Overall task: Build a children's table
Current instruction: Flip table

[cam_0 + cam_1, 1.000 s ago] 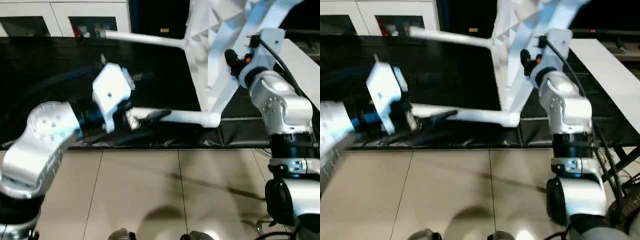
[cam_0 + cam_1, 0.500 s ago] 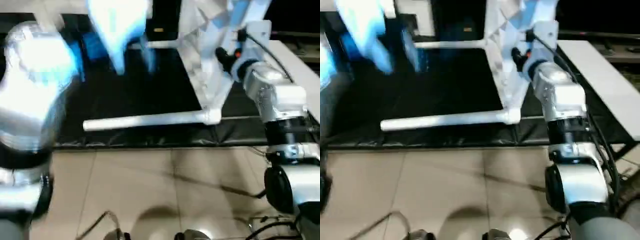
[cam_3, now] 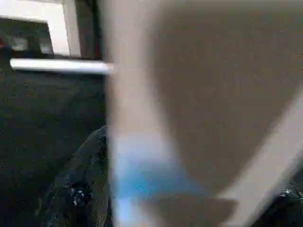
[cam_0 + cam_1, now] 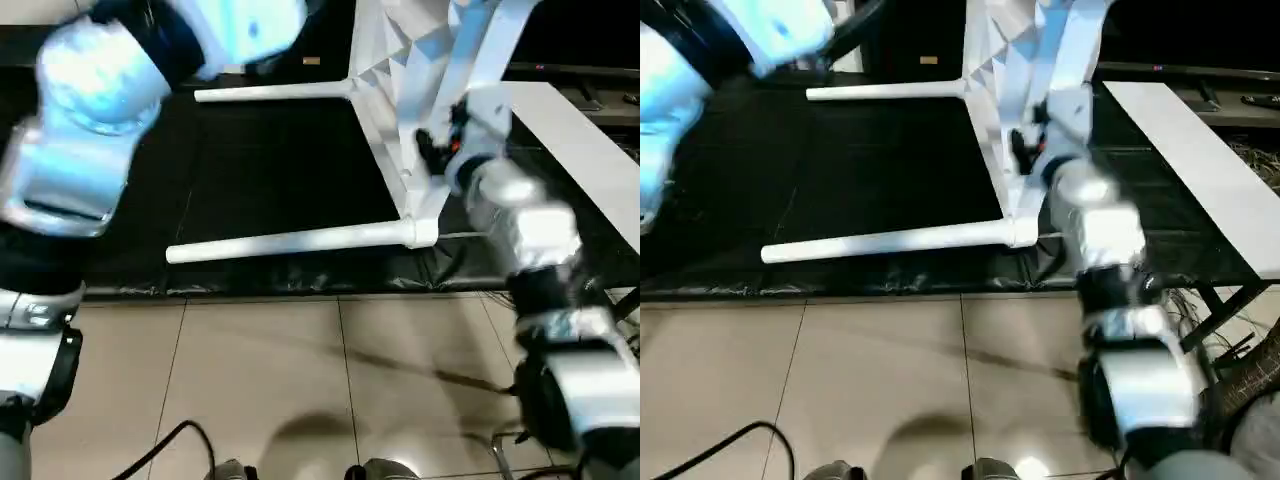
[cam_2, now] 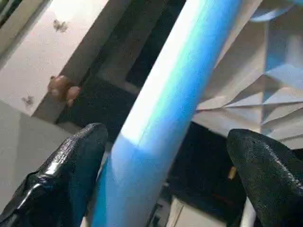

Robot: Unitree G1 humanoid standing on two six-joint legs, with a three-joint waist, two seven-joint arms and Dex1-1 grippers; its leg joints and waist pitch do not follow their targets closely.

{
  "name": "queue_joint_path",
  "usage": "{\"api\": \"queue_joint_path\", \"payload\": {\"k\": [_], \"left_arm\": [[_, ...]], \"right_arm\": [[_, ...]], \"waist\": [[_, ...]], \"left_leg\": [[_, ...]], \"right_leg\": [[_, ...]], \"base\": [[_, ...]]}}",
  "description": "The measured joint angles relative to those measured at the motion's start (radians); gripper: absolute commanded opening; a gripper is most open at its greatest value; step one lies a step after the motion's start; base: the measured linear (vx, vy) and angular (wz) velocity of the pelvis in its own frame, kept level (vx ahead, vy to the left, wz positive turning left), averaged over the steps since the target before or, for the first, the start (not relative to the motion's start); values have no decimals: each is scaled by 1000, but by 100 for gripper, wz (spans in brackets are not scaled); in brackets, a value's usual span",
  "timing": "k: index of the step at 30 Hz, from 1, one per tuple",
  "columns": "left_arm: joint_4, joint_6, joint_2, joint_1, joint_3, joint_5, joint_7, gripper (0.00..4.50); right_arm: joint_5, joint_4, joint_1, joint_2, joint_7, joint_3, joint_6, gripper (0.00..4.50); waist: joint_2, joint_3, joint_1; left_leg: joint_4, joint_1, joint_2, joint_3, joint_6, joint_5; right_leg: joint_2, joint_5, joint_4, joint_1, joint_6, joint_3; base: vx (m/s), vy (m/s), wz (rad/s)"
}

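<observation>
My left claw (image 5: 161,165), open wide around a higher leg out of the head views, has released the near leg (image 4: 290,241); my right claw (image 3: 189,198) is partly open at the tabletop (image 4: 425,60), so legs remain to seat.

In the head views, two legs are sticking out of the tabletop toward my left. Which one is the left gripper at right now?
Neither; it is at a higher leg, out of the head views. The left gripper has its open fingers on either side of it. The near leg, by the mat's front edge, is untouched.
</observation>
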Motion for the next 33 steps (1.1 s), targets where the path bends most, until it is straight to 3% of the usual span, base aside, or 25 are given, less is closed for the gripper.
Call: {"api": "queue_joint_path", "payload": {"k": [2, 5, 8, 9, 15, 20, 26, 33], "left_arm": [[29, -7, -6, 0, 4, 9, 29, 433], [67, -26, -12, 0, 5, 38, 76, 416], [95, -49, -16, -2, 11, 50, 98, 395], [105, -58, -16, -2, 13, 57, 102, 374], [125, -78, -16, -3, 17, 64, 125, 331], [129, -76, -16, -3, 34, 68, 128, 299], [132, -60, -15, -2, 41, 76, 115, 269], [105, -22, -39, 21, 69, 70, 102, 243]], "right_arm": [[-4, 9, 16, 11, -10, -3, -44, 323], [-4, 38, 20, 23, -31, -14, -105, 287], [-4, 55, 21, 32, -37, -22, -132, 275], [-4, 65, 21, 36, -38, -24, -145, 250], [-5, 140, -1, 46, -39, -29, -208, 202], [-14, 186, -24, 46, -42, -33, -233, 182], [-42, 187, -31, 32, -40, -9, -232, 175], [-79, 151, -68, -46, 2, 32, -158, 173]], "waist": [[0, 0, 4], [0, 0, 5], [0, 0, 6], [0, 0, 6], [0, 0, 6], [0, 0, 5], [2, 1, 6], [25, 3, 9]], "left_leg": [[0, 0, 0, 0, 0, 0], [0, 0, 0, 0, 0, 0], [0, 1, 0, 0, 0, 0], [0, 1, 0, 0, 0, 0], [1, 2, 0, 0, -1, 1], [2, 1, 0, 0, -2, 1], [2, 0, 0, 0, -2, 1], [1, -1, -1, 2, -1, 1]], "right_leg": [[0, 0, 0, 0, 0, 0], [0, 0, 1, 0, -1, 0], [0, 1, 2, 0, -1, 0], [0, 1, 2, 0, -1, 0], [0, 1, 4, 0, -2, 0], [0, 1, 6, -2, -2, 0], [0, 1, 7, -4, -2, 0], [-2, 1, 7, -5, -2, 1]], "base": [[0, 0, 0], [0, 0, 0], [0, 0, 0], [0, 0, 0], [0, 0, 0], [0, 0, 0], [0, 0, 0], [0, 0, 0]]}}
